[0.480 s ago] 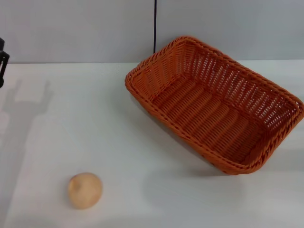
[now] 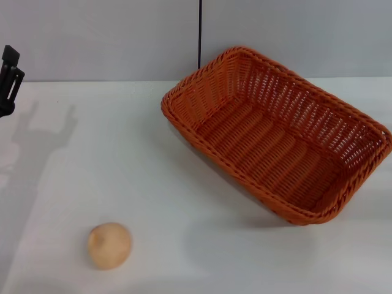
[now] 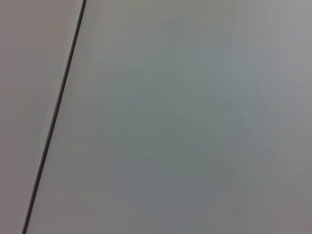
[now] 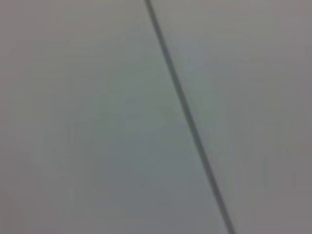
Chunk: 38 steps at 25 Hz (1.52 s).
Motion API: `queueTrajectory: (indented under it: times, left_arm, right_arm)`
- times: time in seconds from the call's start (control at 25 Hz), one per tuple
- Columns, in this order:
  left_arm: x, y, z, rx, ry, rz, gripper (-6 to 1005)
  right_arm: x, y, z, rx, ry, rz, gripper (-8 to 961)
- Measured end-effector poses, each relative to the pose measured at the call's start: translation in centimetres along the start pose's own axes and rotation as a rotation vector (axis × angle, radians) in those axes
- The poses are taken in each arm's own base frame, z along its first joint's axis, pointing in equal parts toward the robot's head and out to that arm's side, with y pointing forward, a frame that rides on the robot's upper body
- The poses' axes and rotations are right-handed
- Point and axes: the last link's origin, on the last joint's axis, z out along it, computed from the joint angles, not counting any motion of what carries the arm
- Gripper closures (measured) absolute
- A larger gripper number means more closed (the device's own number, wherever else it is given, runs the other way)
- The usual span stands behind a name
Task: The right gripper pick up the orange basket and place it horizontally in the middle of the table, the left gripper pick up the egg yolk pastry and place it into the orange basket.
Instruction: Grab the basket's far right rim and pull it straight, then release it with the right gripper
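Note:
The orange basket (image 2: 278, 138) rests on the white table (image 2: 184, 202) at the right, turned at a slant with one corner toward the back wall, and it holds nothing. The egg yolk pastry (image 2: 109, 245) lies alone near the front left of the table. My left gripper (image 2: 9, 79) pokes in at the far left edge, raised and well away from both the pastry and the basket. Its shadow on the table shows two prongs held apart, and it holds nothing. The right gripper is out of view. Both wrist views show only grey wall.
A light grey wall stands behind the table, with a dark vertical seam (image 2: 199, 33) above the basket's back corner. The same kind of seam (image 3: 53, 117) crosses the left wrist view, and a seam (image 4: 187, 117) crosses the right wrist view. Bare tabletop lies between pastry and basket.
My left gripper has come a little further into the head view from the left edge, and its shadow has shifted right. Basket and pastry have not moved.

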Motion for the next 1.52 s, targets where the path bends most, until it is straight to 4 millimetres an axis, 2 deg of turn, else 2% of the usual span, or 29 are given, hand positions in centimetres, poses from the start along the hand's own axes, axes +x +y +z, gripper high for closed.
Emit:
queueTrajectory:
  times: [0.2, 0.24, 0.28, 0.36, 0.44, 0.52, 0.6, 0.64, 0.68, 0.76, 0.84, 0.92, 1.04, 1.24, 1.52]
  left_arm:
    - [0.0, 0.2, 0.0, -0.039, -0.008, -0.008, 203]
    - [0.0, 0.4, 0.2, -0.061, -0.010, -0.004, 203]
    - [0.0, 0.4, 0.2, -0.061, -0.010, -0.004, 203]
    - [0.0, 0.5, 0.3, -0.073, -0.011, -0.002, 203]
    - [-0.1, 0.6, 0.3, -0.076, -0.012, -0.003, 203]
    - [-0.1, 0.7, 0.3, -0.078, -0.013, -0.006, 203]
    - [-0.1, 0.7, 0.3, -0.081, -0.014, -0.015, 204]
    - [-0.1, 0.7, 0.2, -0.085, -0.014, -0.025, 204]
    - [-0.1, 0.7, 0.2, -0.085, -0.014, -0.025, 204]
    - [0.0, 0.8, 0.1, -0.094, -0.013, -0.027, 204]
    - [0.0, 0.9, -0.1, -0.107, -0.014, -0.025, 204]
    - [0.0, 0.9, -0.2, -0.112, -0.016, -0.025, 204]
    - [-0.1, 1.1, -0.3, -0.115, -0.018, -0.028, 204]
    - [-0.2, 1.2, -0.5, -0.119, -0.025, -0.033, 204]
    - [-0.2, 1.1, -0.9, -0.114, -0.027, -0.035, 204]
  right_arm:
    - [-1.9, -0.2, 1.3, -0.173, 0.166, 0.096, 403]
    - [-3.1, -0.2, 2.1, -0.253, 0.259, 0.129, 404]
    - [-3.1, -0.2, 2.1, -0.253, 0.259, 0.129, 404]
    - [-4.6, 0.1, 3.1, -0.336, 0.338, 0.141, 404]
    - [-7.0, 0.8, 4.3, -0.448, 0.462, 0.136, 404]
    - [-7.8, 1.2, 4.7, -0.479, 0.521, 0.128, 404]
    - [-9.3, 2.0, 5.6, -0.529, 0.656, 0.101, 404]
    - [-10.4, 3.0, 6.5, -0.563, 0.784, 0.068, 404]
    - [-10.4, 3.0, 6.5, -0.563, 0.784, 0.068, 405]
    - [-11.1, 4.0, 7.5, -0.591, 0.910, 0.027, 405]
    - [-10.9, 5.4, 9.3, -0.602, 1.100, -0.059, 405]
    - [-10.7, 5.8, 9.7, -0.599, 1.154, -0.086, 405]
    - [-9.5, 7.1, 11.6, -0.563, 1.286, -0.196, 405]
    - [-8.0, 8.2, 12.7, -0.533, 1.346, -0.267, 406]
    - [-6.3, 9.0, 13.1, -0.517, 1.357, -0.298, 406]
